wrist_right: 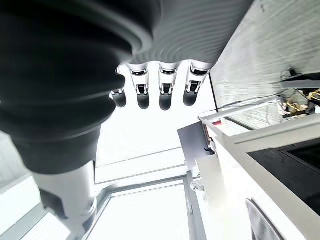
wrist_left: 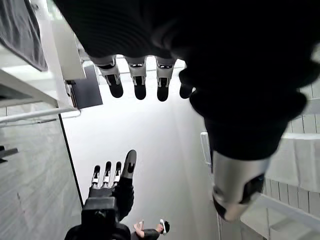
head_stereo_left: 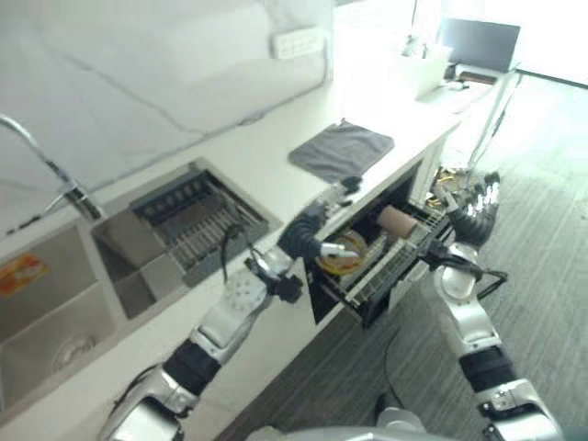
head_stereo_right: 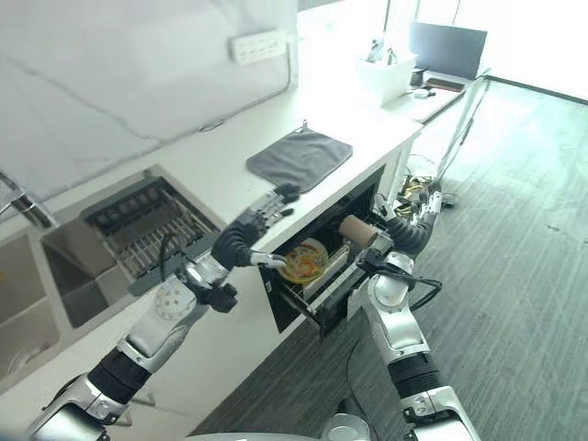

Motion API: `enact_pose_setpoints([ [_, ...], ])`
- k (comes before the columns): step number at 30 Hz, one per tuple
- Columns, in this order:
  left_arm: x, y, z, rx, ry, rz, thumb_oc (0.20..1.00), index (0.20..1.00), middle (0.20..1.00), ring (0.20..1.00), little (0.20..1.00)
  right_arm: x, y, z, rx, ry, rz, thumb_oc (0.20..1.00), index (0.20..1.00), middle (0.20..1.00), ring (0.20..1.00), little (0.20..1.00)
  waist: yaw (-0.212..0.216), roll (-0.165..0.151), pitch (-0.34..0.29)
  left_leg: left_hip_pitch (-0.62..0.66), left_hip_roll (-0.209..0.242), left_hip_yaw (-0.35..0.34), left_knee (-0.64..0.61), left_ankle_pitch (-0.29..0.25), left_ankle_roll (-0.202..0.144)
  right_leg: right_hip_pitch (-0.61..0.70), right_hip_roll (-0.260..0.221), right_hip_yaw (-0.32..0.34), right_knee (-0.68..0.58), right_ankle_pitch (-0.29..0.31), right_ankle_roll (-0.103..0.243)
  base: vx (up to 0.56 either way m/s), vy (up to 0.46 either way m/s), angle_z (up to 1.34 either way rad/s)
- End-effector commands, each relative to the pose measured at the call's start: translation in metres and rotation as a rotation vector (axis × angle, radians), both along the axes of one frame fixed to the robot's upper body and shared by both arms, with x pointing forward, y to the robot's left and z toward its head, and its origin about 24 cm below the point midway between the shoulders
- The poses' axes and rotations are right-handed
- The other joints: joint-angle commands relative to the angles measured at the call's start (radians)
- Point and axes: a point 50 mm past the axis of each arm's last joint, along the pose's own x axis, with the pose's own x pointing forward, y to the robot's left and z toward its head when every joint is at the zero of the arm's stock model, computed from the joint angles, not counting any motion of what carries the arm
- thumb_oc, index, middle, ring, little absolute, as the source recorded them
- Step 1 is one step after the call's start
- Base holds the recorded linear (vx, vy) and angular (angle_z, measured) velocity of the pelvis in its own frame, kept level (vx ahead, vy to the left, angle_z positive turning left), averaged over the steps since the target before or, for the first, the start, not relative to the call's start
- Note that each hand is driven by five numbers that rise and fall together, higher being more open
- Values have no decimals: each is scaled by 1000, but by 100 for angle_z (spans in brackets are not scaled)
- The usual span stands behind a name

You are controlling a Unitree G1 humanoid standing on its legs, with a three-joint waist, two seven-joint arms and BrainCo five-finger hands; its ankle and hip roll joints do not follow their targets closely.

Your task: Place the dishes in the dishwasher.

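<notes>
Left eye view: both hands, left hand and right hand, are hovering with fingers released over the dishwasher rack, where a yellow plate is sitting, seemingly just placed.

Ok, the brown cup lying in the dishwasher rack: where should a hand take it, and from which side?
Probably round the brown cup's middle, coming from above. It lies on its side in the rack, so its round wall faces up. The open right hand is nearer.
</notes>
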Motion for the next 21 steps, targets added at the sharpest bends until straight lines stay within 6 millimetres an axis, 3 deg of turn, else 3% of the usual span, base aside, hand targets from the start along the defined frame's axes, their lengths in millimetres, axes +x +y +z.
enact_pose_setpoints([
  [1, 3, 5, -45, 1, 248, 45, 1000, 1000, 1000, 1000, 1000, -17, -19, 34, -90, -223, 78, 1000, 1000, 1000, 1000, 1000, -26, -1, 26, 11, 31, 23, 55, -90, 9, 50, -30, 48, 113, -190, 29, 81, -102, -90],
  [3, -17, 15, -117, 218, 441, 97, 1000, 1000, 1000, 1000, 1000, -32, -46, 25, -125, -203, 44, 1000, 1000, 1000, 1000, 1000, -74, -17, 25, 13, 53, 77, 82, -104, 8, 44, -27, 68, 101, -182, 23, 70, -88, -115],
  [8, -42, 21, -177, 405, 667, 153, 1000, 1000, 1000, 1000, 1000, -40, -64, 10, -121, -144, 2, 1000, 1000, 1000, 1000, 1000, -116, -22, 28, 25, 60, 106, 97, -132, -3, 48, -32, 85, 76, -177, 36, 59, -33, -38],
  [10, -68, 34, -219, 472, 887, 252, 1000, 1000, 1000, 1000, 1000, -42, -69, -2, -67, -95, 23, 1000, 1000, 1000, 1000, 1000, -129, -27, 27, 33, 64, 130, 90, -125, -7, 47, -33, 88, 53, -163, 39, 103, -66, 9],
  [11, -91, 45, -244, 560, 1025, 285, 1000, 1000, 1000, 1000, 1000, -41, -69, -9, -2, -72, 40, 1000, 1000, 1000, 1000, 1000, -127, -30, 28, 33, 68, 135, 87, -121, -11, 46, -32, 86, 46, -158, 41, 88, -49, 11],
  [12, -98, 47, -250, 591, 1072, 291, 1000, 1000, 1000, 1000, 1000, -41, -69, -10, 10, -65, 45, 1000, 1000, 1000, 1000, 1000, -127, -30, 29, 33, 68, 135, 86, -121, -12, 46, -33, 85, 43, -157, 41, 61, -37, 3],
  [13, -120, 55, -265, 667, 1169, 306, 1000, 1000, 1000, 1000, 1000, -40, -69, -18, 75, -40, 63, 1000, 1000, 1000, 1000, 1000, -121, -34, 30, 33, 71, 135, 81, -115, -17, 46, -34, 81, 38, -153, 43, 0, 0, 0],
  [14, -120, 55, -265, 667, 1169, 306, 1000, 1000, 1000, 1000, 1000, -40, -69, -18, 75, -40, 63, 1000, 1000, 1000, 1000, 1000, -121, -34, 30, 33, 71, 135, 81, -115, -17, 46, -34, 81, 38, -153, 43, 50, -30, -1],
  [15, -145, 65, -279, 748, 1283, 363, 1000, 1000, 1000, 1000, 1000, -37, -64, -28, 135, -5, 88, 1000, 1000, 1000, 1000, 1000, -108, -39, 30, 34, 77, 129, 64, -101, -24, 50, -36, 73, 29, -148, 45, 53, -25, 1],
  [17, -158, 71, -284, 771, 1342, 388, 1000, 1000, 1000, 1000, 1000, -35, -61, -34, 170, 18, 115, 1000, 1000, 1000, 1000, 1000, -99, -42, 30, 34, 81, 120, 51, -89, -30, 53, -37, 68, 26, -146, 47, 67, -29, 7],
  [18, -175, 81, -290, 798, 1427, 447, 1000, 1000, 1000, 1000, 1000, -34, -54, -42, 214, 50, 150, 1000, 1000, 1000, 1000, 1000, -82, -48, 28, 35, 87, 107, 31, -72, -37, 59, -39, 59, 21, -146, 47, 84, -24, 11],
  [21, -201, 100, -296, 854, 1537, 522, 1000, 1000, 1000, 1000, 1000, -33, -48, -57, 317, 88, 176, 1000, 1000, 1000, 1000, 1000, -54, -55, 24, 40, 92, 86, 3, -54, -46, 68, -43, 42, 15, -146, 51, 95, -7, 19],
])
